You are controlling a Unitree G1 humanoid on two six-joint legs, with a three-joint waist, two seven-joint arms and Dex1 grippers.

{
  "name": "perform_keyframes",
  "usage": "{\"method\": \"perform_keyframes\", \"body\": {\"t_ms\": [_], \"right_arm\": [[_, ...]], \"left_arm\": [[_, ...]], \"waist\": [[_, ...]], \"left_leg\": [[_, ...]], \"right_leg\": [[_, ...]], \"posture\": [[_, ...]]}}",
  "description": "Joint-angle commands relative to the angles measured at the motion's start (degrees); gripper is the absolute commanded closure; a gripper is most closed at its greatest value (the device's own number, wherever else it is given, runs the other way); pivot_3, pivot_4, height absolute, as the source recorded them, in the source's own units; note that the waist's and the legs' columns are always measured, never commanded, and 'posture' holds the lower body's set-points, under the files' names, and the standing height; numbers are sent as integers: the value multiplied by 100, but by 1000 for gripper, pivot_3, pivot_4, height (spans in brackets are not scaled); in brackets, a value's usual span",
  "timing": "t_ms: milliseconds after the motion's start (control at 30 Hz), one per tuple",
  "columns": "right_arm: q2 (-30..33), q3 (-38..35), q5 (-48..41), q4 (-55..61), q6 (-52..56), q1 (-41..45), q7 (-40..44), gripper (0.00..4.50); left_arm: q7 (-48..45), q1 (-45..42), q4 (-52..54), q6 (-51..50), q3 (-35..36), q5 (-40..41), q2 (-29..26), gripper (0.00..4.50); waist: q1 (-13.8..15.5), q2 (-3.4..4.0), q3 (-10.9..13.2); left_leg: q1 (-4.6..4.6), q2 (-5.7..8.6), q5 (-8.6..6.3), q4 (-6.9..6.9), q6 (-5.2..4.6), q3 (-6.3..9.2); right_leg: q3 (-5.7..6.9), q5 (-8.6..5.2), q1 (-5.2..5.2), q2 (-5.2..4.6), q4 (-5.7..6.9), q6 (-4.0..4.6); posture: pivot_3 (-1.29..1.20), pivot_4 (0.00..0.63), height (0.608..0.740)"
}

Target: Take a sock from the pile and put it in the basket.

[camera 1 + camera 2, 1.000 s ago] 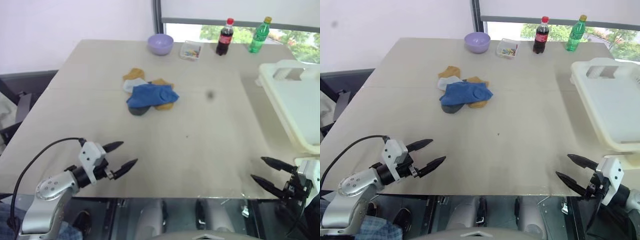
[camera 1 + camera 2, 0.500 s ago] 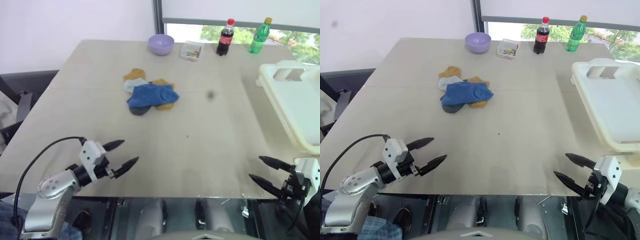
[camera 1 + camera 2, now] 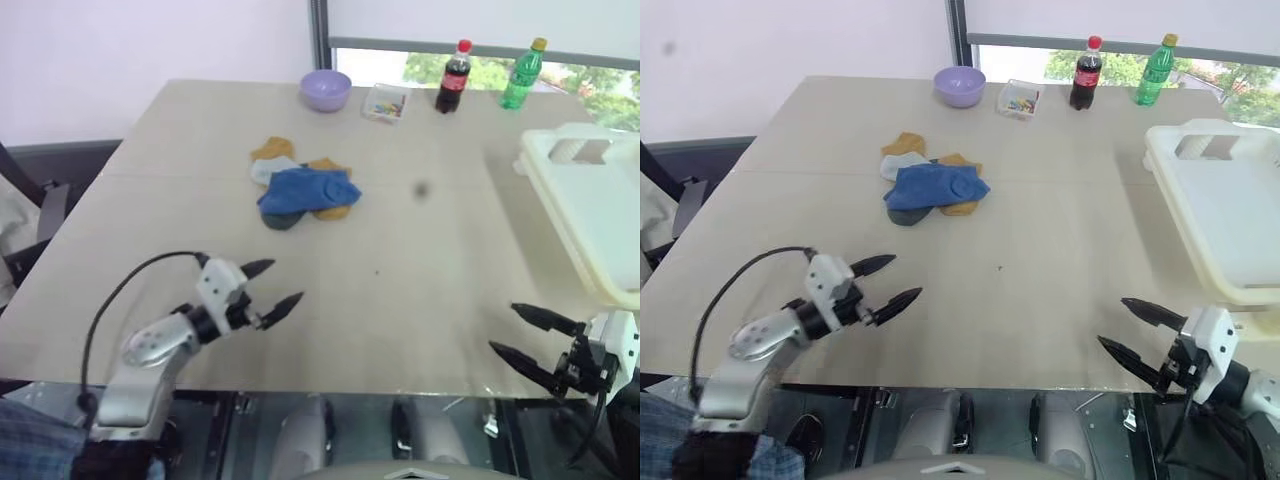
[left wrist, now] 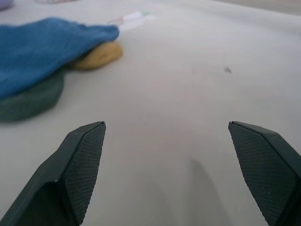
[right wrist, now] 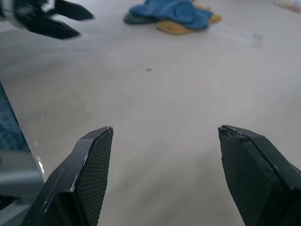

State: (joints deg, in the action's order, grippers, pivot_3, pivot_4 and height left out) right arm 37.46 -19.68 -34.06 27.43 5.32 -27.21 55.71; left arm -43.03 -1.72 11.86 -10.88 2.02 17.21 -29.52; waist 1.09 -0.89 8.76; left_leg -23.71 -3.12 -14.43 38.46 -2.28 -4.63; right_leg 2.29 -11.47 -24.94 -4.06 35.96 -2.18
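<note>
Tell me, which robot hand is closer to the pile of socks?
Left. The left end effector is just short of the pile; the right end effector sits far off at the table's near edge.

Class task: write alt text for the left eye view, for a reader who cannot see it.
A sock pile lies mid-table, blue sock on top. The open left gripper hovers short of it; the open right gripper sits at the near edge below the cream basket.

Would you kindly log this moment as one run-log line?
left gripper: open, empty, short of pile | right gripper: open, empty | basket: no sock seen
</note>
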Motion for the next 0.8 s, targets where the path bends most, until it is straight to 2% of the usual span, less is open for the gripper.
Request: {"method": "perform_keyframes", "body": {"t_ms": [33,200,367,500,800], "right_arm": [[-58,44,-78,293,77,66,-120,868],[-101,114,-37,320,111,179,-189,868],[-126,31,30,207,17,148,-145,868],[-231,52,118,241,-84,24,-190,868],[-366,11,266,190,-281,-175,-187,868]], "left_arm": [[605,-577,202,-355,-452,-537,240,0],[1495,-2137,-781,-757,-1255,-1689,826,0],[2119,-3092,-1852,-577,-1492,-2394,1109,0],[2637,-3523,-2618,-385,-1625,-2860,1309,0],[2970,-3716,-3143,-11,-1529,-3127,1454,0]], "waist": [[-5,-2,-1],[46,-5,-1],[-2,-6,-1],[-5,-7,0],[-6,-10,1]], "left_leg": [[2,1,0,0,0,1],[3,7,1,15,-1,0],[0,9,1,22,-1,5],[-3,9,1,21,-1,6],[-3,8,1,22,-1,24]], "right_leg": [[0,0,4,1,0,0],[17,1,22,6,1,-1],[13,2,25,9,1,-3],[17,4,24,12,0,-6],[16,3,24,8,1,-4]], "posture": [[0,150,736],[0,150,736],[0,150,736],[0,150,736],[0,150,736]]}}
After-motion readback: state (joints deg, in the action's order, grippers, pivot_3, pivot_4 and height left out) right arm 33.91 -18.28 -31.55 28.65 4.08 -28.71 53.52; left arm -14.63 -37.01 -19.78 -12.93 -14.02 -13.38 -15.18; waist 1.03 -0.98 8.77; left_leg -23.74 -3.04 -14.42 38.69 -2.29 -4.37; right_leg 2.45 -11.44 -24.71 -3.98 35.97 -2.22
